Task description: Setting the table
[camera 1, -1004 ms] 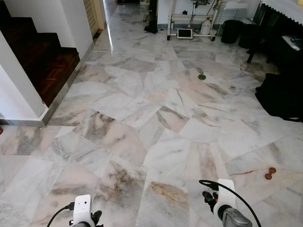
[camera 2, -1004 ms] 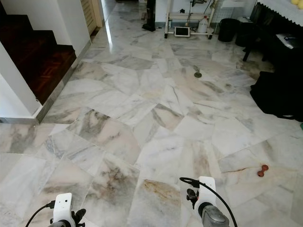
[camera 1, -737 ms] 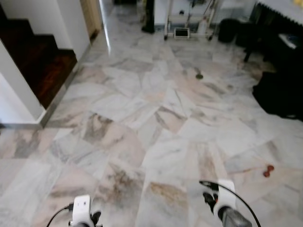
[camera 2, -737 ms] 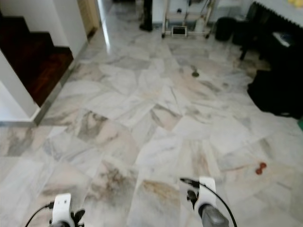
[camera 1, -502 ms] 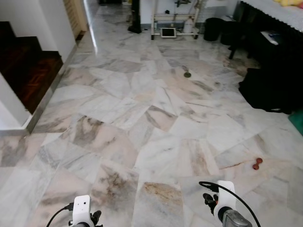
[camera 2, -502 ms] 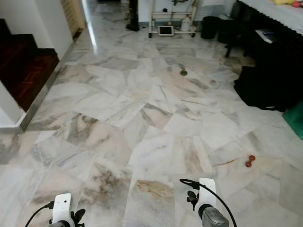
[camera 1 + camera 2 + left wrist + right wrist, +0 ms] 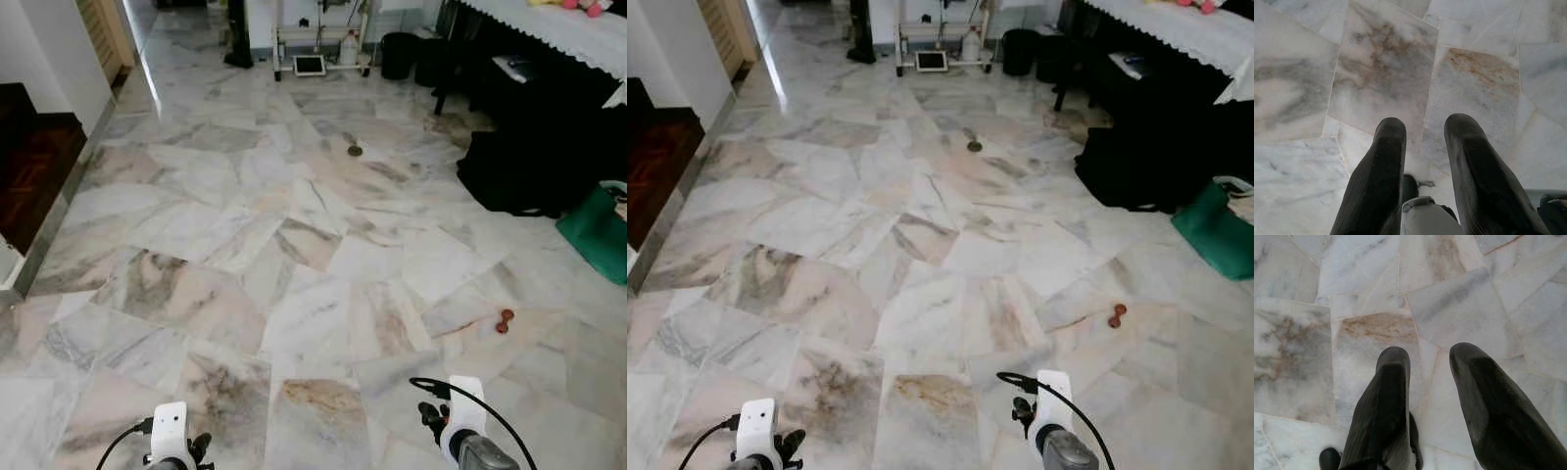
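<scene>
Both grippers are hanging empty over the marble floor (image 7: 294, 323): left gripper (image 7: 1422, 129) parted, right gripper (image 7: 1430, 360) parted, a red toy (image 7: 505, 320) lying ahead-right.

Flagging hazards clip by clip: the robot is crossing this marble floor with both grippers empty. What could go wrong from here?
1. The small red dumbbell-shaped thing lies loose on the marble floor, ahead to the right; a foot could roll on it.
2. The green bag and black bag sit beside the table; cutting close could snag them.
3. The floor looks glossy, so possibly slippery.
</scene>
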Robot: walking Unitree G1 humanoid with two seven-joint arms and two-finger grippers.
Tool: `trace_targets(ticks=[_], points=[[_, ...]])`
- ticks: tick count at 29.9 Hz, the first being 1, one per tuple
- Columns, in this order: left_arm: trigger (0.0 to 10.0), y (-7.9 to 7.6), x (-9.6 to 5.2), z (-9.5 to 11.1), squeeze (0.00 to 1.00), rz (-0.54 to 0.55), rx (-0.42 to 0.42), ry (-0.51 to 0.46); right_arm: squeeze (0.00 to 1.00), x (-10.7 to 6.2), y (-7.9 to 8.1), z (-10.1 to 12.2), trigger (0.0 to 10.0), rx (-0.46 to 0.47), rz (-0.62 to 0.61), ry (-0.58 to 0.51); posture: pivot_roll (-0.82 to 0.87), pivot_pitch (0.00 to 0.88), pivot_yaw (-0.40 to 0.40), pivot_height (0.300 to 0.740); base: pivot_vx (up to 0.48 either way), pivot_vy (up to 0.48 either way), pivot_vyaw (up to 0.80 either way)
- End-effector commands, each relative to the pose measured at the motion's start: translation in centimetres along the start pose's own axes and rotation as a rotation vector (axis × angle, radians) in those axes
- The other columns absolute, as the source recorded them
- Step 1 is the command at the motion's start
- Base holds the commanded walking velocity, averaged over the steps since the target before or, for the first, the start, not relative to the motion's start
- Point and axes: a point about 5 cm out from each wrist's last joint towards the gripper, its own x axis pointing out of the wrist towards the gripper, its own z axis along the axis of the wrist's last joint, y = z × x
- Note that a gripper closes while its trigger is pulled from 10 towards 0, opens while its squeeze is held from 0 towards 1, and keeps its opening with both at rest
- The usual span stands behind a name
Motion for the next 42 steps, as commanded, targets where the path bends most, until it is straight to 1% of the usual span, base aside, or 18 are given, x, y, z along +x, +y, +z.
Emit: trace_targets(ticks=[1,15,26,42], points=[[10.0,0.38,-0.17,-0.46,0.0,0.008,-0.014,0.012,0.0,-0.13,0.01,-0.74,10.0,0.006,-0.006,0.025,-0.04,0.0,0.025,0.74,0.0,0.0,-0.74],[10.0,0.67,-0.19,-0.26,0.0,0.002,0.005,0.007,0.0,-0.2,0.34,-1.31,10.0,0.013,-0.003,0.035,-0.06,0.0,0.044,0.74,0.0,0.0,-0.73],[10.0,0.38,-0.08,-0.03,0.0,-0.012,0.017,0.006,0.0,-0.25,0.3,-1.5,10.0,0.015,-0.005,0.04,-0.06,0.0,0.045,0.74,0.0,0.0,-0.73],[10.0,0.25,-0.18,-0.54,0.0,-0.018,0.011,0.02,0.0,-0.29,0.23,-1.61,10.0,0.015,-0.006,0.044,-0.05,0.0,0.035,0.74,0.0,0.0,-0.73]])
